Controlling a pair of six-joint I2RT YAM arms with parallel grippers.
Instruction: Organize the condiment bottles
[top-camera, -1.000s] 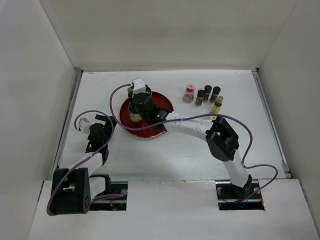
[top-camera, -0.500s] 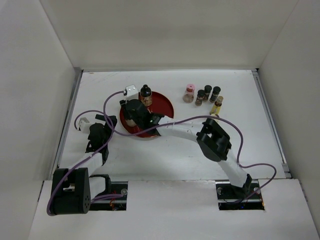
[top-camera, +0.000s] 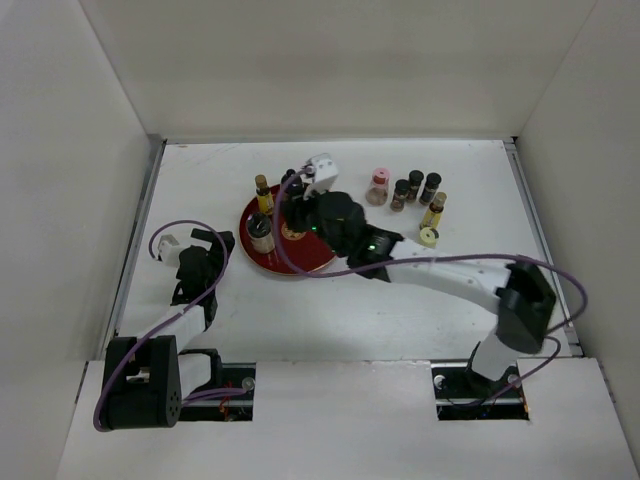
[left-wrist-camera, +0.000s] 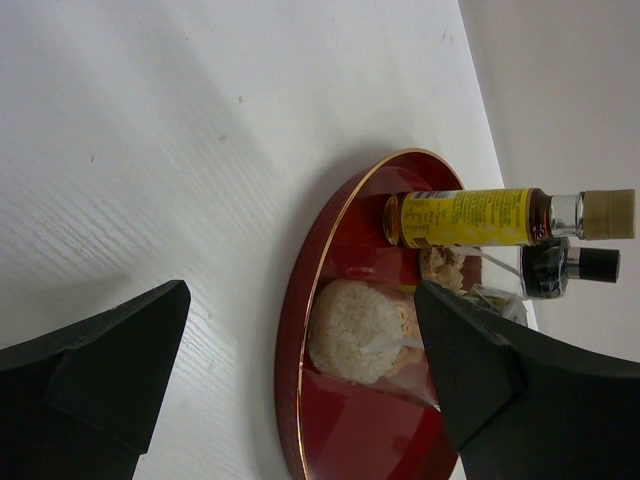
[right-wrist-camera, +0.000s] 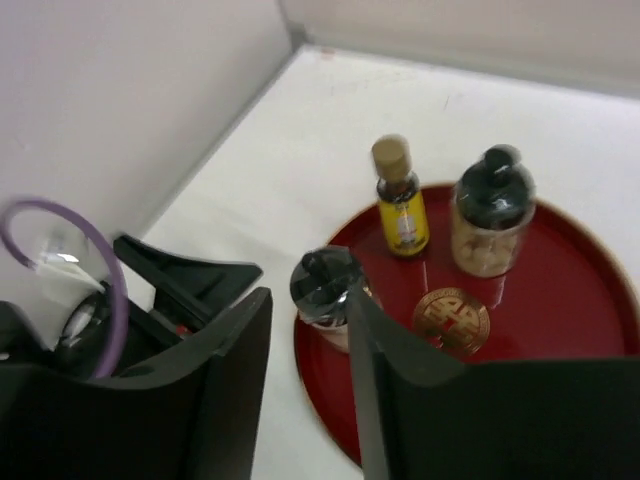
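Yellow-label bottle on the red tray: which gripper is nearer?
Right. The right gripper hangs over the red tray beside the yellow-label bottle; the left gripper sits off the tray's left side.

A wide round red tray (top-camera: 300, 264) with a thin gold rim lies flat on the white table (top-camera: 200, 180), left of the table's middle and somewhat toward the back. A round bronze-coloured disc (right-wrist-camera: 452, 318) with a raised pattern lies on the tray's glossy floor, though what it is cannot be told. Plain white walls close the table in at the back (top-camera: 330, 70), at the left (top-camera: 70, 150) and at the right (top-camera: 590, 100), and a grey strip (top-camera: 541, 240) runs along the table's right edge where it meets the wall.
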